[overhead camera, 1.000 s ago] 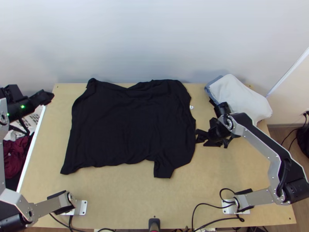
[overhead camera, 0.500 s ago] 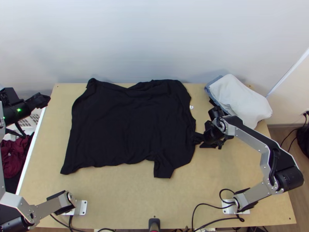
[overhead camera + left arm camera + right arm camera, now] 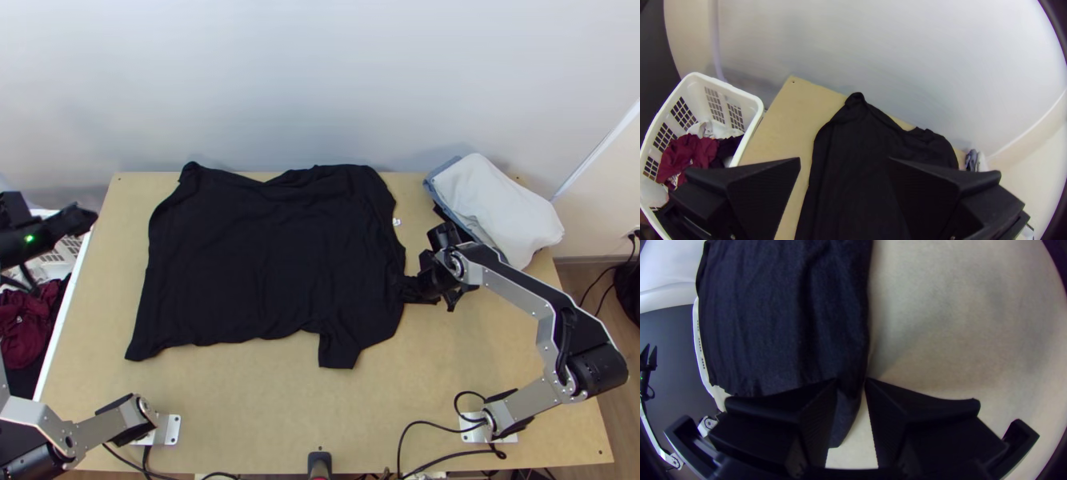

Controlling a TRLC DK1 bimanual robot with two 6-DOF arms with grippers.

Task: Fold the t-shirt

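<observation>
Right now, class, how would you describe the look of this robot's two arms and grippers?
The left arm and right arm have silver-grey links and black joints, with black cables near the bases. A green light glows on the left arm. The left gripper and right gripper are black, their wide fingers tapering to points.

you have here, i think, a robot test place, like a small lab corner set in a room. this shows in the two arm bases, left [image 3: 168,430] and right [image 3: 480,432], fixed by metal plates to the light wooden table [image 3: 264,408], and in the black cables [image 3: 416,422] along its near edge. behind the table you see a plain pale wall [image 3: 320,80]; at the right, a brown wood-look floor [image 3: 576,276]. the white laundry basket [image 3: 756,109] gives you a more homely touch.
</observation>
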